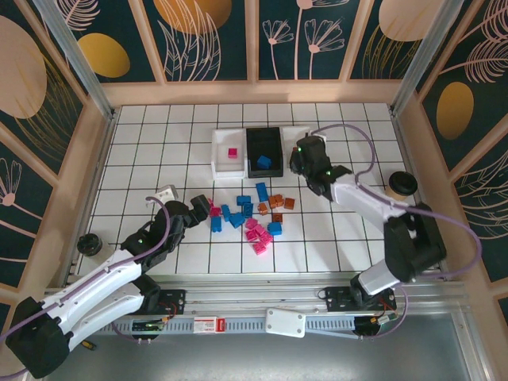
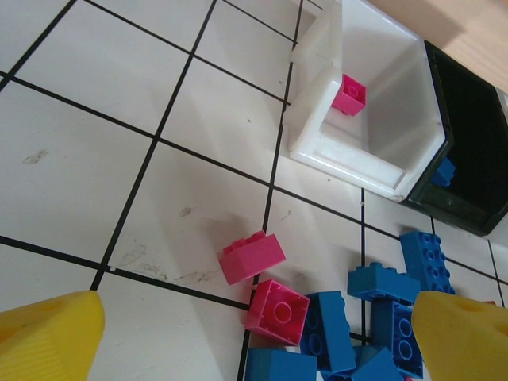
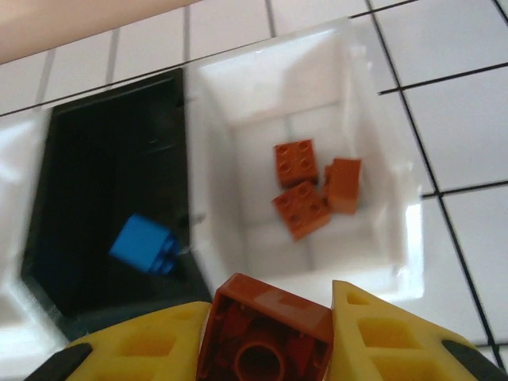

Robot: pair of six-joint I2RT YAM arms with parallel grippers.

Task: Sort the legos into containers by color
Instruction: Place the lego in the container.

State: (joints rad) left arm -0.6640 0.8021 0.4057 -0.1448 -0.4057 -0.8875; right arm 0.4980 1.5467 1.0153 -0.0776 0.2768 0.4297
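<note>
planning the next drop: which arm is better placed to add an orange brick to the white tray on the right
Right. The right gripper is shut on an orange brick over the white tray holding three orange bricks. The left gripper is open, well above the table at the left edge of the pink and blue pile.

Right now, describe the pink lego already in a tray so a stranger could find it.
On the tiled table, look at the far row of trays. The left white tray holds a single pink lego. It sits alone there; the neighbouring black tray holds a blue lego.
</note>
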